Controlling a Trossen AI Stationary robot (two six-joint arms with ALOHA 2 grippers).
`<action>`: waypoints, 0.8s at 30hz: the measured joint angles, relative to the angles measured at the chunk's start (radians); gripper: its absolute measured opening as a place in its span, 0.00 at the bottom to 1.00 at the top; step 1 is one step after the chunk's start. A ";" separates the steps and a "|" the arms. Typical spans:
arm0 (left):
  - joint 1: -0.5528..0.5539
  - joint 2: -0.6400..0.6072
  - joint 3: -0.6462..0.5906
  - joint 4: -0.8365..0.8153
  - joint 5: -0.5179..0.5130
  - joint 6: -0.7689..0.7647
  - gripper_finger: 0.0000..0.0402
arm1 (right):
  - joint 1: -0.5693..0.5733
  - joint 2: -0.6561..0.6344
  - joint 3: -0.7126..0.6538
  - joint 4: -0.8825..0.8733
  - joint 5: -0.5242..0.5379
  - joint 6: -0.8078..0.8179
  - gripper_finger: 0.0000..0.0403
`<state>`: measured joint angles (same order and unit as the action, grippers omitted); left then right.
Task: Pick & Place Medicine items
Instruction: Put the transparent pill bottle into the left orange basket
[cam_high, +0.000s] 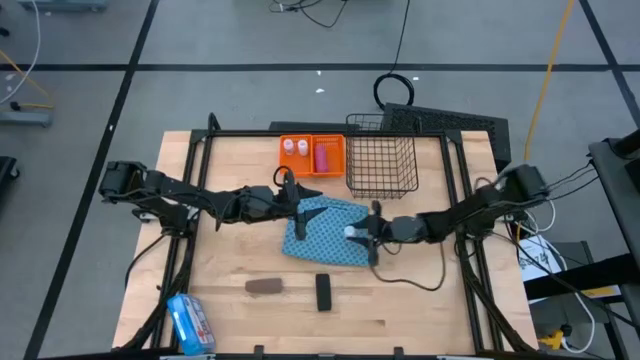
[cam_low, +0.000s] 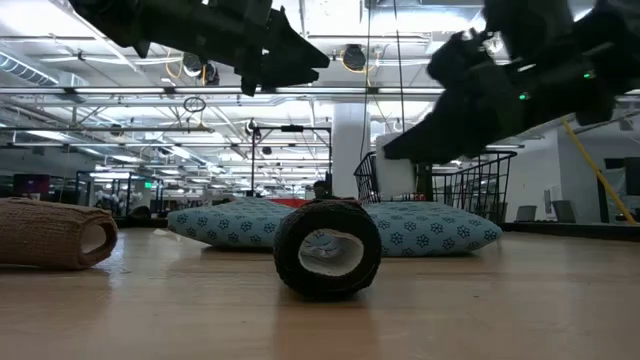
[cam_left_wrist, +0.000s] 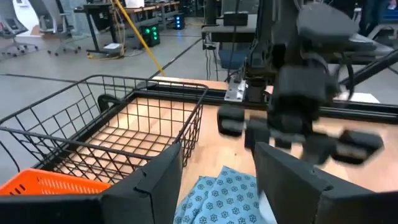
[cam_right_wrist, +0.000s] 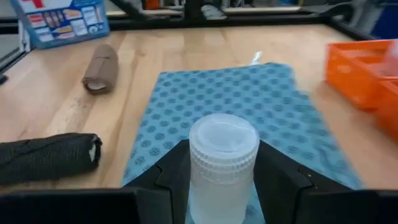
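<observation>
Already two white bottles (cam_high: 293, 147) and a pink tube (cam_high: 322, 157) are sitting in the orange tray (cam_high: 337, 166). Right gripper (cam_high: 358, 233) is clasping another bottle (cam_right_wrist: 222, 163) over the cloth (cam_high: 325, 232); left gripper (cam_high: 291, 190) is hovering released nearby. Brown roll (cam_high: 265, 286) and black roll (cam_high: 323, 291) are waiting on the table (cam_high: 420, 300).

No lettering can be read on the blue and white packet (cam_right_wrist: 61, 22).

Bright overhead light; the other arm (cam_left_wrist: 298, 93) blurs in left wrist view.
</observation>
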<state>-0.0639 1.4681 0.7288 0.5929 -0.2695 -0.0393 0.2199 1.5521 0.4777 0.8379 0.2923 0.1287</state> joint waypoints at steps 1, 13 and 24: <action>0.000 0.000 0.000 0.000 0.000 0.000 0.53 | -0.006 0.036 0.021 0.015 -0.010 -0.003 0.32; -0.040 0.000 -0.001 -0.043 0.010 -0.022 0.53 | -0.037 0.254 0.084 0.143 -0.009 -0.018 0.32; -0.041 0.000 -0.001 -0.045 0.008 -0.025 0.53 | -0.037 0.266 0.082 0.117 -0.007 -0.017 0.58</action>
<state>-0.1047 1.4685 0.7280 0.5484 -0.2612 -0.0640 0.1825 1.8182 0.5598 0.9553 0.2855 0.1112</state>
